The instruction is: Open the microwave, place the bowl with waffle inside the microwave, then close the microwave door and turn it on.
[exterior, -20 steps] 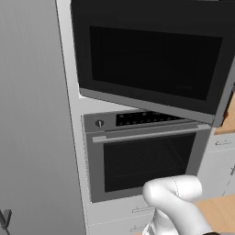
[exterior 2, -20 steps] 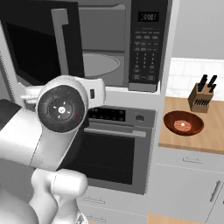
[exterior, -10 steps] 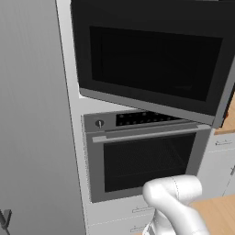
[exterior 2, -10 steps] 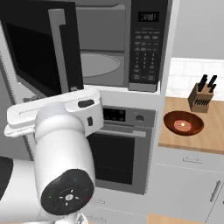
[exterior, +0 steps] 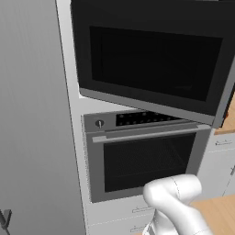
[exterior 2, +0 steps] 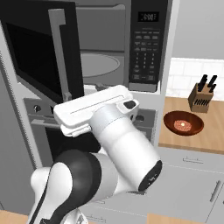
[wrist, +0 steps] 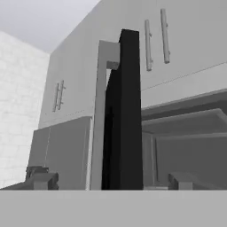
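Hand: the hand (wrist: 108, 179) looks up at the edge of the microwave door (wrist: 128, 111); its fingers (wrist: 42, 179) stand apart with nothing between them, so it is released.
Microwave: the microwave (exterior 2: 103, 48) is open, its cavity free.
Bowl: the bowl with waffle (exterior 2: 183, 123) lies on the bench (exterior 2: 210, 131), well apart from the hand.
Risk: I judge the arm may knock the door when it swings toward the bowl.
Around: a knife block (exterior 2: 202, 94) stands just behind the bowl; the oven (exterior: 142, 156) is below.
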{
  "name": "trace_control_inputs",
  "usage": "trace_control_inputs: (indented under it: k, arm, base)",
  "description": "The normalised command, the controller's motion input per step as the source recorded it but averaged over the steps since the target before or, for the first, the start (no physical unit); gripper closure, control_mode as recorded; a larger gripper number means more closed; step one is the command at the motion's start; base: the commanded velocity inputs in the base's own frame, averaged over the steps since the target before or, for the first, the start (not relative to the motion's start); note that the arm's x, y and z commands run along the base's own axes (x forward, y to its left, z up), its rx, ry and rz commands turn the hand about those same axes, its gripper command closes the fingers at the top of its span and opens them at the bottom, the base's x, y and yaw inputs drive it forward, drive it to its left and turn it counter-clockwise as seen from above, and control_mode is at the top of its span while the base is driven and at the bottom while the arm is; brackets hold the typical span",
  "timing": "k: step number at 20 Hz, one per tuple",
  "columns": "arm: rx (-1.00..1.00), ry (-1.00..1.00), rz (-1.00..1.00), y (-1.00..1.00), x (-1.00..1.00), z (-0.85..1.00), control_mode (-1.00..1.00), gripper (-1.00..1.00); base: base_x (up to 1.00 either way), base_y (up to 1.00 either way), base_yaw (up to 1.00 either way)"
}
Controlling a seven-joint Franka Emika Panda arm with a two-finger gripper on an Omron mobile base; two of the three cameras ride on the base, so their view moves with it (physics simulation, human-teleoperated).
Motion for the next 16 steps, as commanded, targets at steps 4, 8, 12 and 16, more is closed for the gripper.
trace_control_inputs:
  k: [4,8,12,16]
  arm:
    - [0.00,0.01,0.22,-0.05,0.19,-0.02,-1.00,-1.00]
    - [0.00,0.01,0.21,0.00,0.37,-0.11,-1.00,-1.00]
    - [0.00,0.00,0.22,0.00,0.30,-0.10,-1.00,-1.00]
    - [0.00,0.04,0.17,0.00,0.44,-0.09,-1.00,-1.00]
  base:
    - [0.00,0.00,0.00]
    - [0.00,0.00,0.00]
    - [0.00,0.00,0.00]
    - [0.00,0.00,0.00]
